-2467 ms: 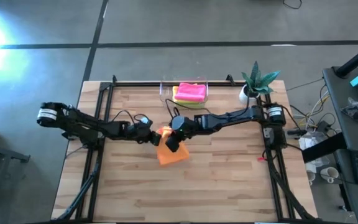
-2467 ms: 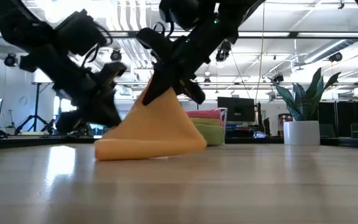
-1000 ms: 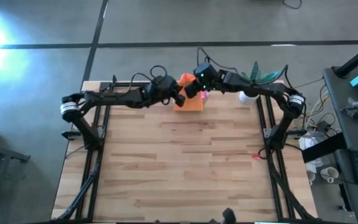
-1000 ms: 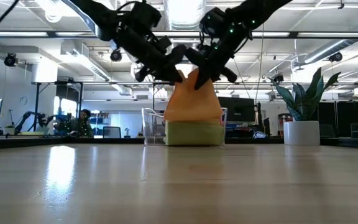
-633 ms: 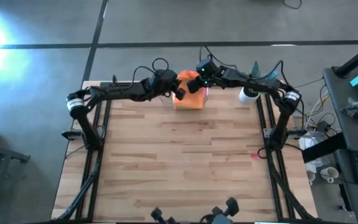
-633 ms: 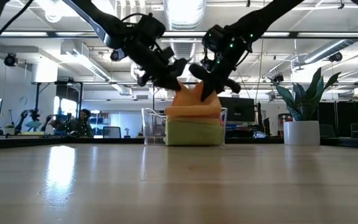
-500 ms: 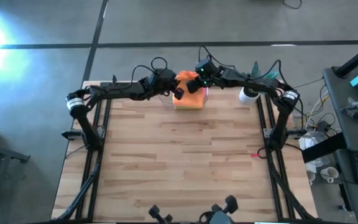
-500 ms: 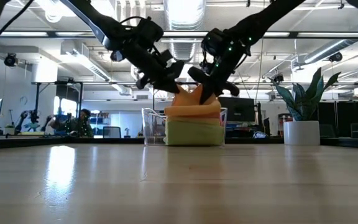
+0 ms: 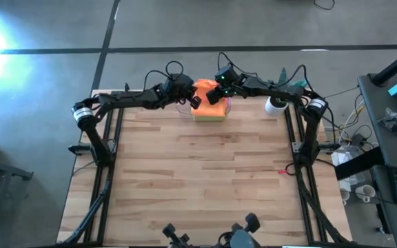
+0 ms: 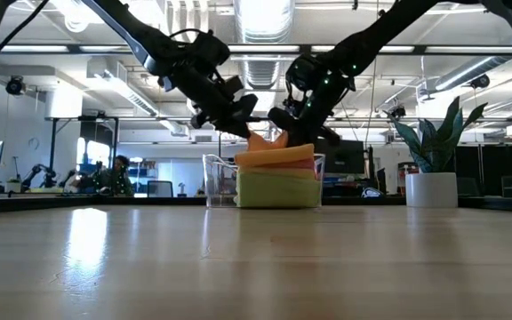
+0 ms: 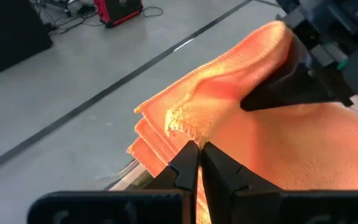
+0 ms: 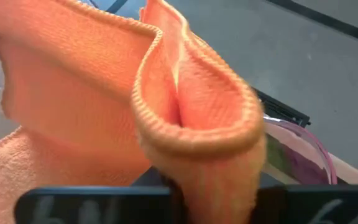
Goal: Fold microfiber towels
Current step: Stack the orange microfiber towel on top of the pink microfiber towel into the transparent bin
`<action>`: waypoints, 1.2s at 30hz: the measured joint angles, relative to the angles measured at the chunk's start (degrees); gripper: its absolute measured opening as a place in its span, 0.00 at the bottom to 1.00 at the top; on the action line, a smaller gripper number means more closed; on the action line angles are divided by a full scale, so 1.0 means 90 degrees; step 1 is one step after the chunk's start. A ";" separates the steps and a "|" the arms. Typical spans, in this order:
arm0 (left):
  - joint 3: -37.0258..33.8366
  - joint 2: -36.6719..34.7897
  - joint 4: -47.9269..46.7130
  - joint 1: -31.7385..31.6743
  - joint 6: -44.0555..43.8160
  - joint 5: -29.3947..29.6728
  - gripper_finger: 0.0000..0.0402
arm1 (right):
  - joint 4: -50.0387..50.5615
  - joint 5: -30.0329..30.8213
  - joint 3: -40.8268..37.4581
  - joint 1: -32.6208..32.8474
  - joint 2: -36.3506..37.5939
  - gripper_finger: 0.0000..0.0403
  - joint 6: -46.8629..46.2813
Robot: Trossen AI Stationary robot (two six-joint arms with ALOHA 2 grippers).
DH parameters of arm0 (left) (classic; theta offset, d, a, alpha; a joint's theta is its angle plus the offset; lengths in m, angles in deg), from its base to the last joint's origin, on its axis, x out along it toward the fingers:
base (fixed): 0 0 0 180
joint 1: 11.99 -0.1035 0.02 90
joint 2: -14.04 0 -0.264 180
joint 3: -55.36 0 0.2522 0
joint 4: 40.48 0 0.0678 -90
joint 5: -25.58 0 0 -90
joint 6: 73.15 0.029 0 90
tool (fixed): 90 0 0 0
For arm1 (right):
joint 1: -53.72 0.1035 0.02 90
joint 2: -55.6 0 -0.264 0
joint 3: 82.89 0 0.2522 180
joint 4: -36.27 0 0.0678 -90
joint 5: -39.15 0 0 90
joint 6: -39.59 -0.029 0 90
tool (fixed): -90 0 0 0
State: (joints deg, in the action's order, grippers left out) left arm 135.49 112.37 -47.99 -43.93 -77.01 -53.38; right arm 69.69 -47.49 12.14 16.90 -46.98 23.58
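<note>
Over the bin: we see both arms extended to the table's far edge.
Left gripper [image 11: 197, 149]: pinching orange towel [image 9: 207, 91] edge.
Right gripper [image 9: 216, 94]: clamped on its fold.

Grey concrete floor [image 9: 185, 27], dark seam lines; open ceiling, strip lights [image 10: 265, 13]; desk [image 9: 391, 145] beside table.

Folded orange towel [image 9: 206, 92] atop stacked lime green towels [image 10: 277, 188], corners lifted
</note>
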 joint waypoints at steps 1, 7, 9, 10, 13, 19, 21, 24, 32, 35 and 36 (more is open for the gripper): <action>0.0000 0.0000 0.0003 0.0000 0.0079 0.0000 0.00 | 0.0004 -0.0002 0.0001 -0.0004 -0.0001 0.08 0.0011; 0.0013 -0.0007 -0.0001 -0.0002 0.0163 0.0000 0.00 | 0.0013 -0.0021 0.0224 -0.0023 -0.0001 0.21 0.0078; 0.0035 -0.0008 0.0001 -0.0015 0.0174 0.0000 0.00 | 0.0058 -0.0047 0.0350 -0.0062 -0.0001 0.27 0.0069; 0.0048 -0.0017 0.0003 -0.0029 0.0194 0.0000 0.00 | 0.0124 -0.0067 0.0438 -0.0087 -0.0001 0.29 0.0066; 0.0123 -0.0067 0.0000 -0.0077 0.0202 -0.0005 0.00 | 0.0522 -0.0070 0.0806 -0.0189 -0.0001 0.37 0.0069; 0.0265 -0.0319 -0.0103 -0.0252 0.0204 -0.0007 0.02 | 0.1726 -0.0071 0.1746 -0.0328 -0.0001 0.46 0.0185; 0.0260 -0.0432 -0.0121 -0.0293 0.0202 -0.0010 0.05 | 0.2038 -0.0080 0.2005 -0.0321 -0.0001 0.47 0.0198; 0.0245 -0.0557 -0.0138 -0.0363 0.0204 -0.0062 0.12 | 0.2239 -0.0088 0.2174 -0.0244 0.0002 0.48 0.0205; 0.0180 -0.0540 -0.0151 -0.0367 0.0202 -0.0359 0.29 | 0.2258 -0.0304 0.2020 -0.0033 -0.0106 0.48 0.0163; 0.0168 -0.0534 -0.0157 -0.0367 0.0202 -0.0362 0.32 | 0.2262 -0.0777 0.1982 0.0013 -0.0302 0.48 0.0109; 0.0168 -0.0539 -0.0157 -0.0374 0.0209 -0.0362 0.33 | 0.2260 -0.0854 0.1982 0.0027 -0.0381 0.48 0.0096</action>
State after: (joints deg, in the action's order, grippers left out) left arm 137.00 107.52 -49.40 -47.29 -75.13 -56.63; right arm 90.02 -55.18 29.98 17.14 -50.41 24.44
